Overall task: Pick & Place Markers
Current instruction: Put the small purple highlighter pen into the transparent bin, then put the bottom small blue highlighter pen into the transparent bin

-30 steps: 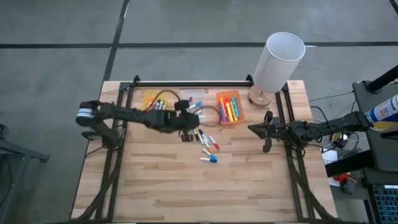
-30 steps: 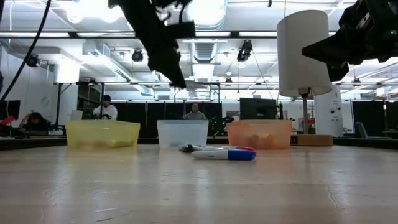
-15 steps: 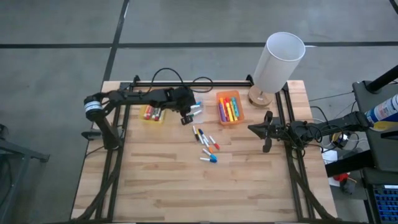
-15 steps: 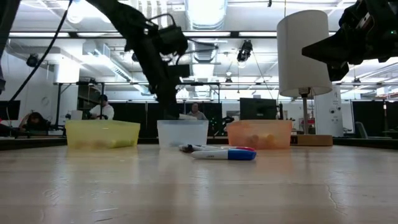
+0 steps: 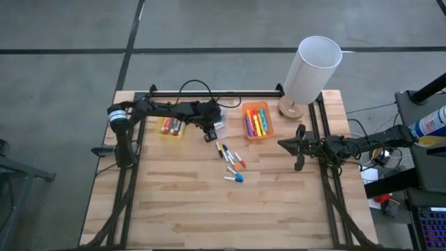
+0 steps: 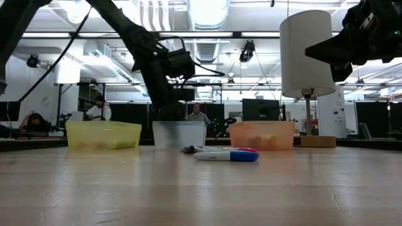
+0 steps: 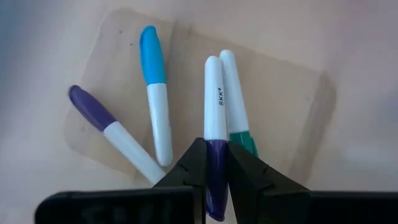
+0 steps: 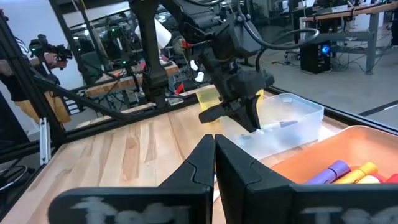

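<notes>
**A:** Purple-capped marker [image 7: 214, 155] sits pinched between the fingers of the left tool [image 5: 209, 132], held by its cap over the clear bin [image 7: 298, 93] at about eleven o'clock on the desk [image 5: 174, 202]. Three others already lie in that bin: a blue-capped one [image 7: 154, 93], another purple-capped one [image 7: 106, 134] and a green one [image 7: 239, 118].

**B:** So what might spoil the drop?

**A:** The held pen hangs right against the green one. Released from there it probably lands on top and could roll toward the bin wall or come to rest propped on the rim. A late release while the arm pulls away might flick it out altogether.

**B:** And the right tool [image 5: 298, 148]?

**A:** Fingers pressed together, empty, parked at three o'clock, well clear.

**B:** Anything left?

**A:** A loose cluster of markers [image 5: 230, 162] lies mid-desk. They are close together, so a later grab risks nudging neighbours or pinching two at once. The orange bin [image 5: 268, 118] and the yellow bin [image 5: 162, 111] hold pens too.
</notes>
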Motion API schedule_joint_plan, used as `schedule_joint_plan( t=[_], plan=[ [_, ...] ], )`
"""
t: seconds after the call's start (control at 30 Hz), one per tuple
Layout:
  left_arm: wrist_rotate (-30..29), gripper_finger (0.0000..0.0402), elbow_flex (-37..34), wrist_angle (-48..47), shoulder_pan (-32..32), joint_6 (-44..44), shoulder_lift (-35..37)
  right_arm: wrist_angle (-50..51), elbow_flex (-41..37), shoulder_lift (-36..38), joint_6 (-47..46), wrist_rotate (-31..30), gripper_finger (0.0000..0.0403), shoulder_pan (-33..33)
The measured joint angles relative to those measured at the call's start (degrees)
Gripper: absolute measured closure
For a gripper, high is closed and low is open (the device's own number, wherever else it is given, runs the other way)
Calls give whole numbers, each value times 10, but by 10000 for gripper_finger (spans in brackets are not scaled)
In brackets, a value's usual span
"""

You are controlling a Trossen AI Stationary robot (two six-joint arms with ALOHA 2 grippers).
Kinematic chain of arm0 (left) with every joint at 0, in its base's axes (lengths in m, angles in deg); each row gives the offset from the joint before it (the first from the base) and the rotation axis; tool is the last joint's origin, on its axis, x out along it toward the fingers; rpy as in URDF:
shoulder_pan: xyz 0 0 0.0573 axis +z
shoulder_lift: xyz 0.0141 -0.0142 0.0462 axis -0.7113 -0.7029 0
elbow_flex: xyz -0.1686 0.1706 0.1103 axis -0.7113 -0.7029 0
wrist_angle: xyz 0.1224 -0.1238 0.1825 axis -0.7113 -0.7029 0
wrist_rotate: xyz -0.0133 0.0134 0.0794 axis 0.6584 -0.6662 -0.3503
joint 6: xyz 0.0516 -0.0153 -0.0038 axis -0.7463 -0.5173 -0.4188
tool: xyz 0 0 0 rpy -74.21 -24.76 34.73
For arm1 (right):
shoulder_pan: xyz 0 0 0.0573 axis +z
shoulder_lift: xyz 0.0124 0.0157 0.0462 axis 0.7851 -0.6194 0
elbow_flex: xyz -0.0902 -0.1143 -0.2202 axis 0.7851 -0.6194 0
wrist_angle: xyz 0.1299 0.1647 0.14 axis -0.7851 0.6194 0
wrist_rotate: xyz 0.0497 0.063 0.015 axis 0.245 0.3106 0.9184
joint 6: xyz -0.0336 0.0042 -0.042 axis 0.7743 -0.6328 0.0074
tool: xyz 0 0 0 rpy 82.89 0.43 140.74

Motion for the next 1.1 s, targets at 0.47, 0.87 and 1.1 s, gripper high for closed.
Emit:
schedule_joint_plan(
  t=[0.47,0.87,1.1],
  plan=[
    [-55,348,3,25,0,9,4,0,0,0,0,0,394,0],
    [-106,257,39,19,-18,6,11,0,0,0,0,0,394,0],
    [-113,255,58,22,-79,21,48,0,0,0,0,0,394,0]
  ],
)
